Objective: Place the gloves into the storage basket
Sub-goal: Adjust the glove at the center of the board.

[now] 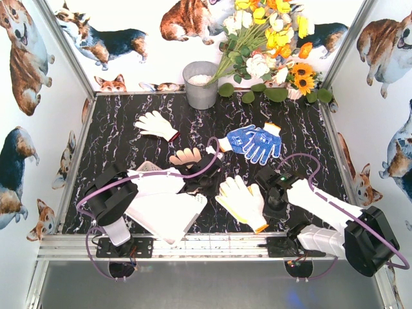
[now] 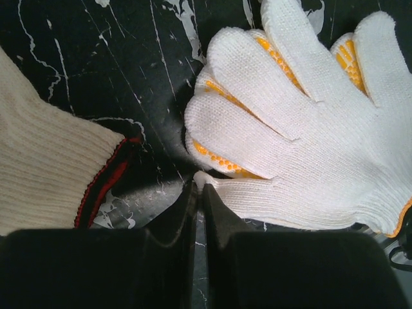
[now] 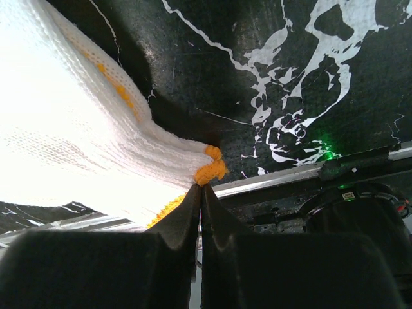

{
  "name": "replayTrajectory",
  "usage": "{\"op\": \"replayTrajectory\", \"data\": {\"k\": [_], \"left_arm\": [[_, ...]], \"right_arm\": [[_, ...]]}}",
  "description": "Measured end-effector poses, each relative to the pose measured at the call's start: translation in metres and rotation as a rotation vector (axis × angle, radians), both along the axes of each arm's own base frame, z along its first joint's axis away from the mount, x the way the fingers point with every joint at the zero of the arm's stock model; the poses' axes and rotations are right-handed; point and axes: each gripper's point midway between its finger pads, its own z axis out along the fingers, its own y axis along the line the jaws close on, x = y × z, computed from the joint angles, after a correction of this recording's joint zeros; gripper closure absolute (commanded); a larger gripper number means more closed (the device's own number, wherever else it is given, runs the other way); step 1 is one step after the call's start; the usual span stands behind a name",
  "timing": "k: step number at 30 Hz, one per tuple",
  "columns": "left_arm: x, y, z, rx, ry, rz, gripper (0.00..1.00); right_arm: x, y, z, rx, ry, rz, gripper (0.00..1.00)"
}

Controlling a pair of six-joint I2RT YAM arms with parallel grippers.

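My right pincer (image 3: 201, 187) is closed, its tips nipping the orange cuff corner of the near glove (image 3: 77, 141). The knit looks drawn up from the table (image 3: 309, 77) toward the tips, so I judge that I have hold of it. My left pincer (image 2: 198, 185) is closed too, its tips touching the end of that same glove's little finger; whether any knit is caught between them I cannot tell. Seen from above, the near glove lies by the front edge between my two arms, at about 9 o'clock of the right pincer and 4 o'clock of the left. The step in hand, as I read it, is picking this glove up. I can see no glove in the basket (image 1: 168, 219), which sits at 9 o'clock of the near glove, partly under my left arm. The next move calls for a lift clear of the table and a carry toward 9 o'clock, and so thin a hold on the cuff could slip. The blue gloves (image 1: 254, 141) lie at 12 o'clock of the near glove, the cream glove (image 1: 187, 156) at 11, and the far glove (image 1: 154, 122) farther out at 11.
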Motion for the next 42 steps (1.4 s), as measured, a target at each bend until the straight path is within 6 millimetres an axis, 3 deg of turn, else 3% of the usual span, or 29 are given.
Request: {"op": "replayTrajectory", "data": {"k": [2, 5, 7, 10, 13, 18, 22, 26, 36, 42], "left_arm": [[-0.002, 0.000, -0.001, 0.004, 0.002, -0.004, 0.95], [-0.006, 0.002, -0.003, 0.020, 0.007, -0.011, 0.79], [-0.009, 0.005, -0.005, 0.039, 0.010, -0.019, 0.69], [-0.013, 0.010, -0.005, 0.064, 0.011, -0.022, 0.55], [-0.013, 0.014, 0.000, 0.079, -0.001, -0.027, 0.50], [-0.004, 0.008, 0.025, 0.056, -0.052, -0.033, 0.53], [0.004, -0.006, 0.043, 0.010, -0.095, -0.045, 0.61], [0.001, -0.020, 0.049, -0.040, -0.099, -0.071, 0.73], [-0.018, -0.056, 0.039, -0.158, -0.046, -0.127, 0.85], [-0.031, -0.052, 0.010, -0.145, 0.016, -0.125, 0.88]], "right_arm": [[0.000, 0.000, 0.000, 0.000, 0.000, 0.000, 0.95], [0.000, 0.000, 0.000, 0.001, 0.000, 0.000, 0.73], [0.000, 0.000, 0.001, 0.004, -0.003, 0.004, 0.64], [0.003, 0.002, 0.008, 0.017, -0.022, 0.013, 0.58], [0.015, 0.008, 0.025, 0.047, -0.082, 0.029, 0.53], [0.039, 0.016, 0.045, 0.096, -0.203, 0.076, 0.51], [0.057, 0.015, 0.045, 0.117, -0.241, 0.072, 0.55], [0.074, 0.015, 0.038, 0.105, -0.246, 0.082, 0.60], [0.115, 0.032, 0.011, 0.067, -0.190, 0.166, 0.71], [0.126, 0.035, -0.002, 0.053, -0.178, 0.185, 0.72]]}}
